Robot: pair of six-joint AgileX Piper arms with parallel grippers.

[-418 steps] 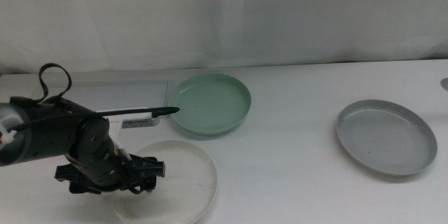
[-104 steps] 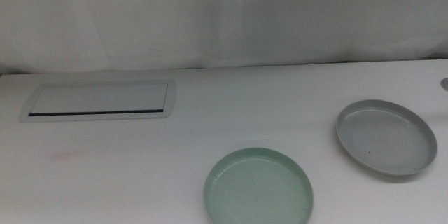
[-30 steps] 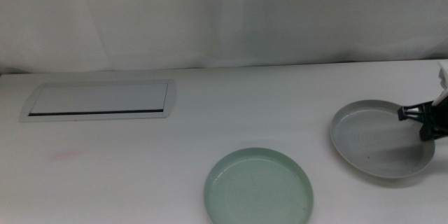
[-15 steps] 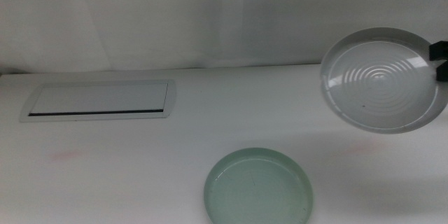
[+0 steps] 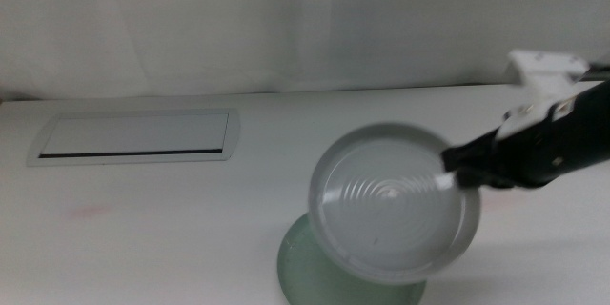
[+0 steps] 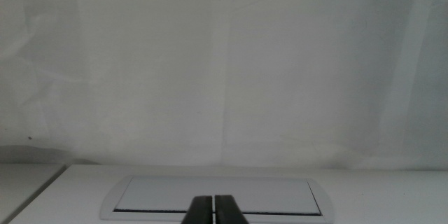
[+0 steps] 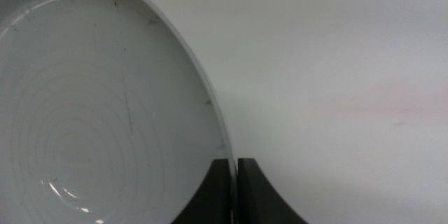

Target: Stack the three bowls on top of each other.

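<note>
Gripping the grey bowl point(image 5: 396, 212) by its rim, the right pincer point(image 5: 456, 165) comes in from the right side of the middle view, its two dark jaws pressed on either face of the bowl's edge. The bowl is off the counter point(image 5: 191, 219) and tilted, so its inside with the faint concentric rings faces the middle camera. It hangs directly over the mint green bowl point(image 5: 315, 284), hiding most of it; only a crescent of green rim shows beneath the grey bowl's lower edge, and whether the two touch cannot be told. In the right wrist view the grey bowl point(image 7: 84, 112) fills one side of the picture, its rim running down into the narrow slit between the right pincer's point(image 7: 234, 182) jaws. No white bowl can be seen in any view.

Well apart from the green bowl, toward the far left of the counter, lies the flat white rectangular panel point(image 5: 138, 136). The left pincer point(image 6: 213, 210) is out of the middle view; its own camera shows its jaws pressed together on nothing, facing the panel point(image 6: 217, 194).
</note>
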